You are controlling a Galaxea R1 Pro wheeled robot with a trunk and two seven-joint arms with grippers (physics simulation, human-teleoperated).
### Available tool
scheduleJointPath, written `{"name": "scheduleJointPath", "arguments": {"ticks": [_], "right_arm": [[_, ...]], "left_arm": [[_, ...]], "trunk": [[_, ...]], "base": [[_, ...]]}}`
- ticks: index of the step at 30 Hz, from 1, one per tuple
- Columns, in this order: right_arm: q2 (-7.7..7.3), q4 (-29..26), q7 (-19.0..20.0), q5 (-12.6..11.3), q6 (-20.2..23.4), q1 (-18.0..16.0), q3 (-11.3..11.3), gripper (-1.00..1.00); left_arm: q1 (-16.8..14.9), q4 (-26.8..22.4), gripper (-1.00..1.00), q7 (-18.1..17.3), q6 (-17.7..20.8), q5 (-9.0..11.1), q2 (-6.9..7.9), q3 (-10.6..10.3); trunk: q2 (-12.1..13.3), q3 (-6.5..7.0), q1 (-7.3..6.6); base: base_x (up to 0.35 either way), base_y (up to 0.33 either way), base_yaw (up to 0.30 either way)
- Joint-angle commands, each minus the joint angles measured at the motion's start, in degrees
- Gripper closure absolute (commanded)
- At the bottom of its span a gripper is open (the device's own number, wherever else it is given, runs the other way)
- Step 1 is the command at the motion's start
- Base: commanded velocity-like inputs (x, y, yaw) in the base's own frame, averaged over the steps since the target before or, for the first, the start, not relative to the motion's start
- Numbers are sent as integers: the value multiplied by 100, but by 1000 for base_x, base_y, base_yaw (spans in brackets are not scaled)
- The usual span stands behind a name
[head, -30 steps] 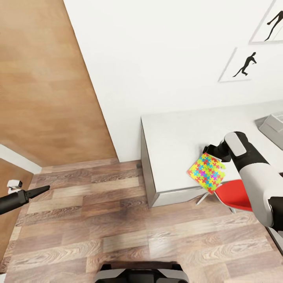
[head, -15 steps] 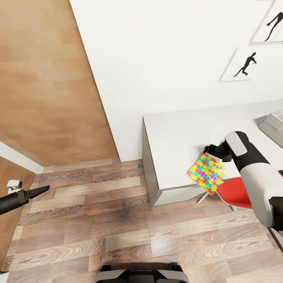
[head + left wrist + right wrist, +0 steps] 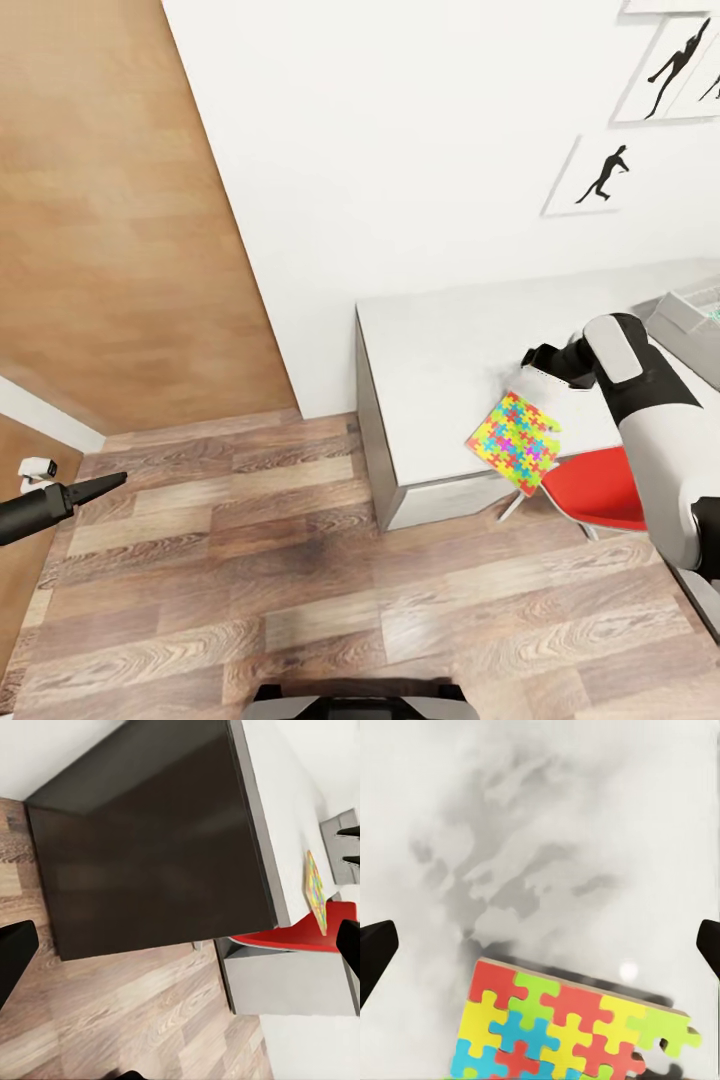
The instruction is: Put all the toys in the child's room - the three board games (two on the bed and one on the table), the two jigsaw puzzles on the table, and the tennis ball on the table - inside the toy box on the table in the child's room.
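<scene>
Head view: light-grey-topped table (image 3: 450, 340) stands against the white wall (image 3: 400, 150), its near left corner over the wood-plank floor (image 3: 300, 560). 1 jigsaw puzzle (image 3: 516, 442) lies at the table's near edge, rotated diamond-wise, its near corner overhanging the edge above a red chair (image 3: 595, 490).

Right arm (image 3: 650, 420) reaches in from the right over the table. Right end effector (image 3: 530, 357) sits just beyond the puzzle's far corner, apart from it. In the right wrist view the 2 fingertips (image 3: 375, 945) show as dark tips at opposite sides of the picture, spread wide, nothing between them but bare tabletop; the puzzle (image 3: 570, 1027) lies flat below them, red, yellow, green and blue pieces plain, with a dark shadow along its edge. Released, not grasping.

Toy box (image 3: 690, 320): pale grey bin, partly cut off at the far right of the table, well apart from the puzzle. Contents cannot be made out.

Left end effector (image 3: 110, 481) hangs over the floor at far left, well clear of the table, seen as a thin dark taper. In the left wrist view its fingertips (image 3: 15, 956) stand at opposite edges of the picture, spread, holding nothing; between them the table's dark side panel (image 3: 150, 847), and farther off the puzzle edge-on (image 3: 315, 889).

At least 3 black silhouette pictures (image 3: 600, 175) hang on the wall above the table. A wood-toned panel (image 3: 110, 200) takes up the left.
</scene>
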Motion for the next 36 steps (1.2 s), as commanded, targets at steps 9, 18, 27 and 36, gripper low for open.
{"name": "scheduleJointPath", "arguments": {"ticks": [9, 18, 27, 36], "right_arm": [[-13, -842, -4, -372, 686, 61, -522, -100], [-633, -2059, 33, -2486, 725, 1152, -1100, -100], [-1526, -3959, 593, -5620, 725, 3496, -1252, -100], [-1659, -5041, 1799, -6265, 725, 5842, -2033, -100]], "left_arm": [[-5, -2, -100, -41, 59, -39, -2, 12], [-5, -2, -100, -41, 57, -39, -2, 18], [-5, -2, -100, -41, 55, -39, -6, 19], [-5, -2, -100, -41, 55, -39, -5, 11]], "trunk": [[-9, 75, 4], [-9, 125, 4], [-9, 130, 4], [-9, 130, 4]], "base": [[0, 0, -77], [0, 0, -50], [0, 0, -5], [0, 0, 0]]}}
